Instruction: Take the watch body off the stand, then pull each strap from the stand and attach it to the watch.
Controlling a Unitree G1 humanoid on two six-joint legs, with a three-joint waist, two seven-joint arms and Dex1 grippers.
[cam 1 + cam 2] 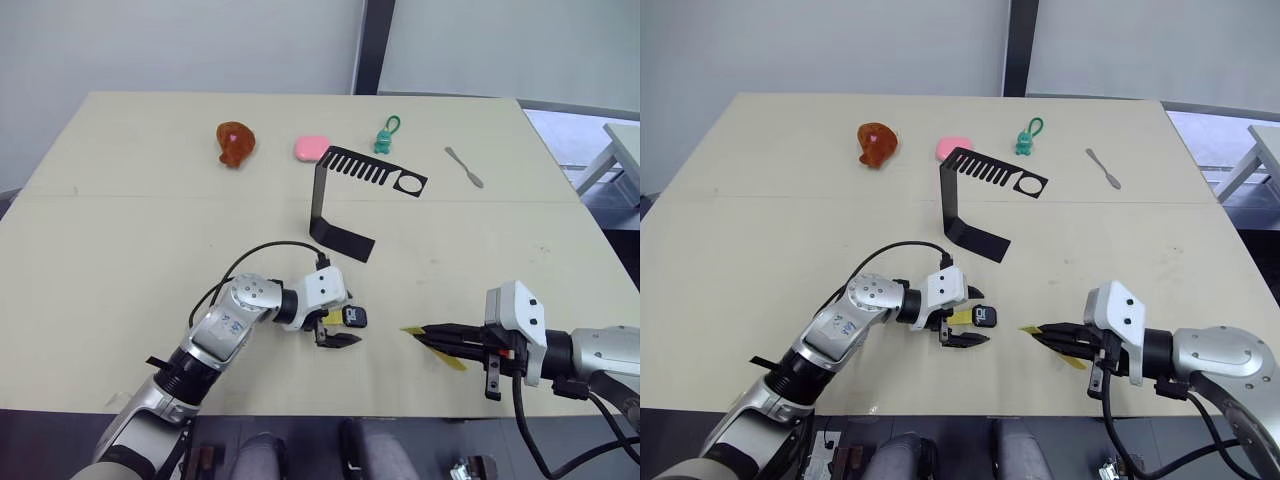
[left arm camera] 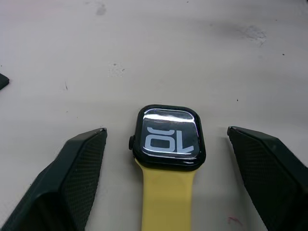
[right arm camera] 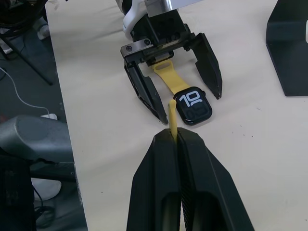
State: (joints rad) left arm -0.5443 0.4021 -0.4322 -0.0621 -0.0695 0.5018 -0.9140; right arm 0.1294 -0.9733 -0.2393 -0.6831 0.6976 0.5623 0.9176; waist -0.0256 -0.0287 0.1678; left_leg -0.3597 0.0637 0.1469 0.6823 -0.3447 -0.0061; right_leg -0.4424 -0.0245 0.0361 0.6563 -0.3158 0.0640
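In your left eye view, the stand (image 1: 345,205) sits at the centre of the surface (image 1: 120,240), and the watch body (image 1: 355,317) lies lower centre between the spread fingers of the left gripper (image 1: 338,328). Your left wrist view shows one yellow strap (image 2: 166,202) joined to the watch body, untouched. Your right wrist view shows the right gripper (image 3: 173,137) pinching the second strap (image 3: 172,115), its tip just beside the watch.

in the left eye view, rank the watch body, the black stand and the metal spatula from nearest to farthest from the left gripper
1. watch body, lying between the open fingers of the left gripper.
2. stand, farther up the table.
3. spatula, far on the right side.
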